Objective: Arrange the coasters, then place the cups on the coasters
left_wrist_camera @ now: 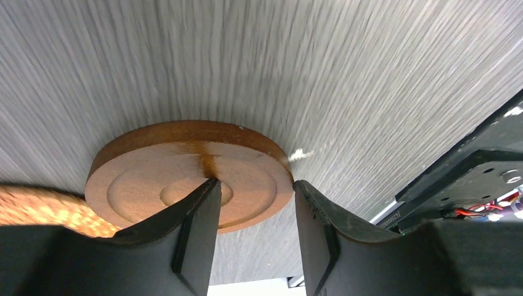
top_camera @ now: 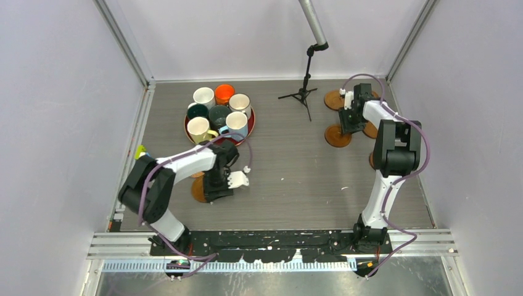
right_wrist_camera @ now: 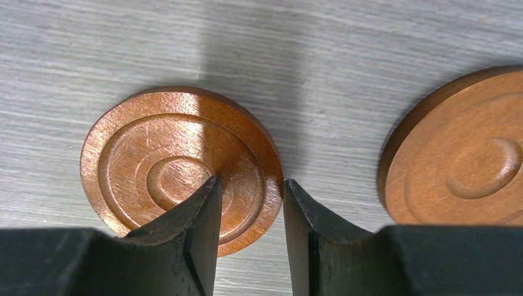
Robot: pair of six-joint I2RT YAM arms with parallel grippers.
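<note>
My left gripper (left_wrist_camera: 256,182) is closing on the right side of a wood coaster (left_wrist_camera: 154,179): one finger lies on its top face and the other presses its rim. From above, this coaster (top_camera: 198,190) shows beside the left gripper (top_camera: 216,184). A woven coaster (left_wrist_camera: 37,206) peeks in at the left. My right gripper (right_wrist_camera: 251,179) grips a glossy coaster (right_wrist_camera: 154,160) the same way, with another coaster (right_wrist_camera: 469,160) lying to its right. The right gripper (top_camera: 353,120) sits among several coasters (top_camera: 338,135). The cups (top_camera: 237,123) stand together on the red tray (top_camera: 249,132).
A black tripod stand (top_camera: 303,92) stands at the back centre, under a grey pole (top_camera: 314,24). A small yellow-green object (top_camera: 140,150) lies at the table's left edge. Walls close in on three sides.
</note>
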